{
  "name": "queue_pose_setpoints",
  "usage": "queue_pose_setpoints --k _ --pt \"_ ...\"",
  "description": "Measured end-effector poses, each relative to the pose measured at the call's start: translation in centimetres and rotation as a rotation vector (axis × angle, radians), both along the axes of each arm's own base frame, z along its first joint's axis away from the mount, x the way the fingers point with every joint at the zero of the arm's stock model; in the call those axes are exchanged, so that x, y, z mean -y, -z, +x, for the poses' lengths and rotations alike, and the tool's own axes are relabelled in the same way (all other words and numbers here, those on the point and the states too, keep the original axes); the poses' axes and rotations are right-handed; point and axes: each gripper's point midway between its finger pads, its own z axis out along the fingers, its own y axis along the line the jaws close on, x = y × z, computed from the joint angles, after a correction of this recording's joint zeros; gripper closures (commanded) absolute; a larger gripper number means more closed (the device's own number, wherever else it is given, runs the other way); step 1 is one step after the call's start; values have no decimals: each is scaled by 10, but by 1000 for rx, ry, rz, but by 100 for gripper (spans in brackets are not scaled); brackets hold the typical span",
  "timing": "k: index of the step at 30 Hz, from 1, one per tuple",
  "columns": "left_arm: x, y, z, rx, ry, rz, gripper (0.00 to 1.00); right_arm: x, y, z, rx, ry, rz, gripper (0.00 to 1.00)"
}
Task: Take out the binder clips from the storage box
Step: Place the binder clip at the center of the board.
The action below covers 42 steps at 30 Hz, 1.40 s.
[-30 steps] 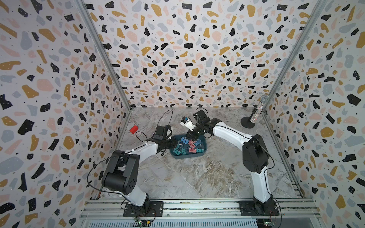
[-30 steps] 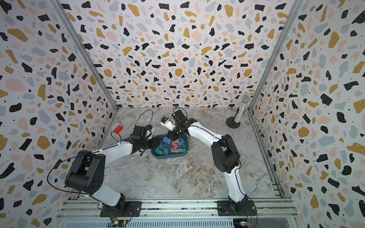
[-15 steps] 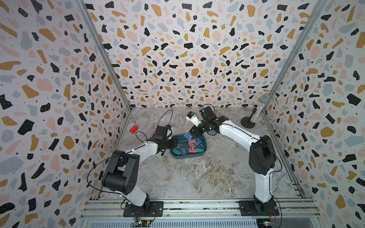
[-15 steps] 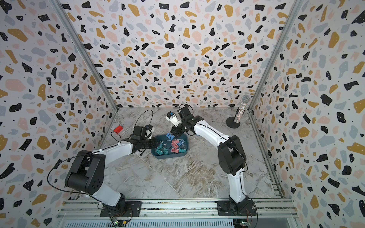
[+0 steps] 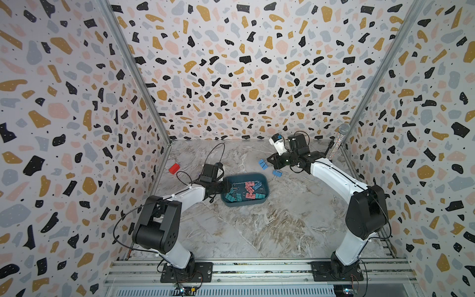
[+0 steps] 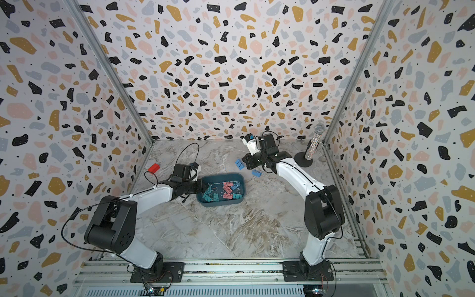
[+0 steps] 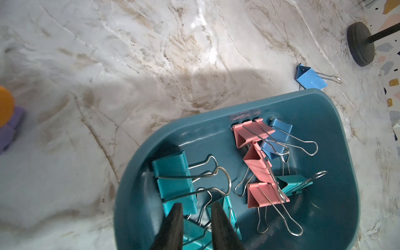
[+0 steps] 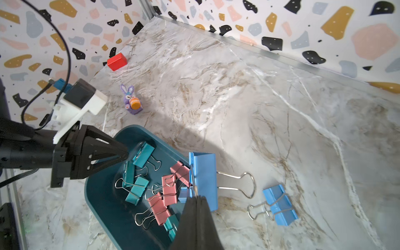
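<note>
Watching the feeds, I see the right jaws pressed together on the wire handle of a held blue clip [image 8: 203, 179]. It hangs above the worktop [image 5: 257, 231], near the far side of the storage box [image 5: 244, 204], and shows in both top views at the tip of the right arm.

A loose blue clip [image 5: 277, 173] lies on the worktop just outside the box, off its far right corner, between the box and the black base of a glittery microphone stand [image 6: 314, 144].

The other binder clips [image 7: 257, 134], teal, pink and one blue, lie jumbled on the floor of the box with their wire handles crossing.

The left jaws reach in over the box's left end, low among the teal clips. In the left wrist view the black fingertips [image 7: 176, 216] stand a little apart with a teal clip's wire in the gap. I cannot tell whether they pinch it.

A red block [image 5: 174, 168] sits by the left wall. A small purple bunny toy [image 8: 132, 99] stands between it and the box.
</note>
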Motion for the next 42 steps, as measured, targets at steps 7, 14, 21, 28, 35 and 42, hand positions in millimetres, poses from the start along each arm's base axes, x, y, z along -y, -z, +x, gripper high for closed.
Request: queue_pose_setpoints --k 7,14,21,28,35,42 --pt "0 0 0 0 0 0 73 38 12 12 -49 121 31 100" --pt "0 0 0 0 0 0 74 69 26 20 -85 236 73 100" --pt "0 0 0 0 0 0 74 90 36 28 -122 322 113 100" --pt "0 0 0 0 0 0 74 114 47 33 -161 400 150 100" --pt "0 0 0 0 0 0 74 133 63 35 -223 459 174 100" --pt "0 1 0 -1 0 0 74 136 84 38 -287 478 187 100"
